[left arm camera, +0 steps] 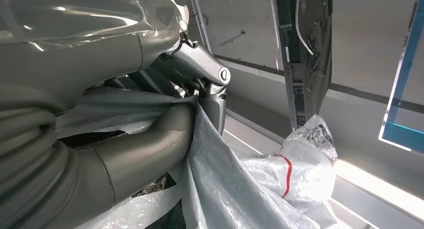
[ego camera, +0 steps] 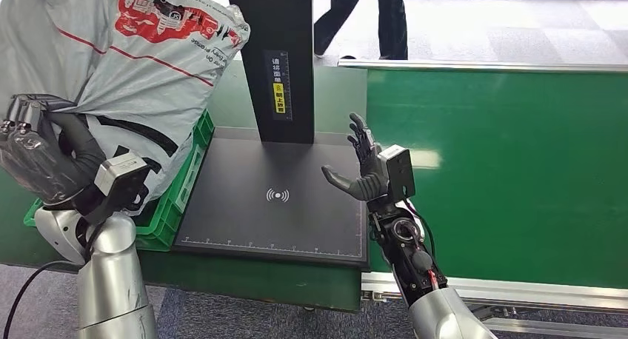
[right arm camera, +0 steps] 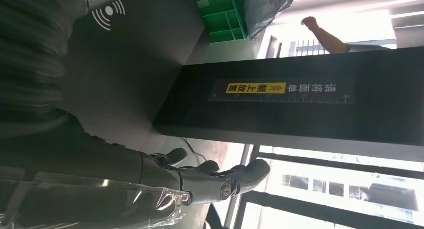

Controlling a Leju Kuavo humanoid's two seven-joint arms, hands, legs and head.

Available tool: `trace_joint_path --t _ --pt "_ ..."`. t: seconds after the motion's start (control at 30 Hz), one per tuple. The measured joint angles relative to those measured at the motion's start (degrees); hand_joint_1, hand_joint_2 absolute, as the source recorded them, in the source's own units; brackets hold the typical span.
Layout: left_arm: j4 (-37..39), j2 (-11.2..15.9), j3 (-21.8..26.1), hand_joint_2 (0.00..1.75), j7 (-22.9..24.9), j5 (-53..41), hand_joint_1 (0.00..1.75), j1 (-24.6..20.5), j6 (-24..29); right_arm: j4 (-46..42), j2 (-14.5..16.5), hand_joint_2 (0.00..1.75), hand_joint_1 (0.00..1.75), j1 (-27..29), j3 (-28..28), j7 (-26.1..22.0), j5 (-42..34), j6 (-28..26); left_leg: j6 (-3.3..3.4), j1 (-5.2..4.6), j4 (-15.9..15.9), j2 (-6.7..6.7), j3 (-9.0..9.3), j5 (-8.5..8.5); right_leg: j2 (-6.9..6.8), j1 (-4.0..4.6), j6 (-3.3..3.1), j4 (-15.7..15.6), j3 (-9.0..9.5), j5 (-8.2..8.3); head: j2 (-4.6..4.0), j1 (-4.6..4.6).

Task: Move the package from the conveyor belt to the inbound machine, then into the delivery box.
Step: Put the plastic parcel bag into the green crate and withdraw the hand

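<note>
Head view: left hand (ego camera: 44,158) gripping package (ego camera: 126,58)

Package (ego camera: 148,58): grey poly mailer, crinkled, red print and red stripe on the upper part. Held upright by left hand (ego camera: 44,154), bulk rising above the hand, lower end in the green delivery box (ego camera: 181,198). Inbound machine (ego camera: 274,198): flat black pad w/ column, just right of the package and beside right hand (ego camera: 366,172).
</note>
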Motion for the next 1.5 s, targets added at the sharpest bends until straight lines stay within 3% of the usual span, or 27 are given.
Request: trace_joint_path --t 0.1,0.17,0.33,0.4,0.5,0.63,0.83,0.97,1.17,1.3,1.43,1.5 --pt "1.82 -0.21 2.09 1.75 3.53 -5.33 1.75 -1.80 0.00 0.00 -0.03 1.75 0.00 0.06 0.20 0.14 0.22 0.02 0.00 0.00 0.00 -0.01 -0.01 -0.01 0.00 0.00 0.00 0.00 -0.01 0.00 0.00 0.00" --pt "5.78 0.96 3.41 1.75 11.87 -11.63 1.75 -4.41 0.00 0.03 -0.03 1.75 0.00 0.16 0.45 0.28 0.56 0.02 0.00 0.00 0.00 -0.02 0.00 -0.01 0.00 0.00 0.00 0.00 -0.02 0.00 0.00 0.00" --pt "25.64 8.87 3.84 1.75 38.99 -23.78 1.75 -13.87 -2.54 0.15 -0.18 1.75 0.00 0.43 1.22 0.62 1.48 0.25 -0.13 0.06 -0.01 0.04 0.05 0.13 0.02 0.07 -0.12 0.03 -0.03 0.08 0.00 -0.02" --pt "33.91 11.68 3.39 1.75 45.70 -25.90 1.75 -17.33 -6.31 0.16 -0.40 1.75 0.00 0.47 1.43 0.80 1.78 0.46 -0.14 0.08 -0.01 0.04 0.05 0.17 0.02 0.09 -0.13 0.05 -0.03 0.09 0.00 -0.01" --pt "45.12 15.18 2.88 1.75 51.56 -26.72 1.75 -21.85 -12.20 0.29 -0.63 1.75 0.00 0.46 1.77 0.99 2.32 0.95 -0.14 0.08 -0.01 0.04 0.03 0.17 0.02 0.09 -0.13 0.07 -0.01 0.09 0.00 0.00" --pt "55.44 18.39 2.87 1.75 54.09 -25.63 1.75 -25.19 -17.48 0.82 -0.78 1.75 0.00 0.36 2.13 0.93 3.02 1.61 -0.14 0.06 -0.01 0.05 0.02 0.14 0.02 0.07 -0.12 0.07 -0.02 0.08 0.00 0.01" --pt "63.58 20.87 3.59 1.75 57.66 -22.62 1.31 -27.15 -24.05 1.16 -0.71 1.75 0.00 0.37 2.59 0.69 4.09 1.64 -0.14 0.06 -0.02 0.00 0.02 0.13 -0.01 0.07 -0.11 0.06 0.01 0.06 0.00 -0.02" --pt "66.02 21.34 3.93 1.75 58.13 -22.21 1.31 -27.71 -27.31 1.16 -0.60 1.75 0.00 0.36 2.61 0.93 4.42 1.64 -0.14 0.06 -0.02 -0.09 0.11 0.15 -0.05 0.07 -0.11 0.06 0.14 0.06 0.00 0.00" --pt "67.66 21.69 4.03 1.75 58.15 -22.01 1.31 -28.18 -27.85 1.16 -0.50 1.75 0.00 0.36 2.61 0.97 4.53 1.65 -0.13 0.06 -0.02 -0.12 0.26 0.16 -0.07 0.06 -0.11 0.06 0.30 0.06 0.00 0.01" --pt "68.17 21.83 4.06 1.75 58.26 -22.00 0.57 -28.28 -28.10 1.16 -0.48 1.75 0.00 0.36 2.61 0.98 4.60 1.67 -0.13 0.06 -0.02 -0.13 0.29 0.16 -0.08 0.05 -0.11 0.06 0.32 0.06 0.00 -0.01" --pt "68.61 21.99 4.06 1.75 59.76 -22.63 0.08 -28.52 -31.88 1.21 -0.43 1.75 0.00 0.32 2.61 1.09 4.87 2.09 -0.14 0.06 -0.03 -0.14 0.34 0.15 -0.10 0.05 -0.11 0.06 0.39 0.06 0.00 -0.01" --pt "68.94 22.19 4.05 1.75 60.62 -22.93 0.01 -28.84 -35.09 1.38 -0.26 1.75 0.00 0.21 2.61 1.10 5.07 2.42 -0.14 0.06 -0.05 -0.14 0.41 0.15 -0.12 0.05 -0.12 0.06 0.46 0.05 0.00 -0.01"
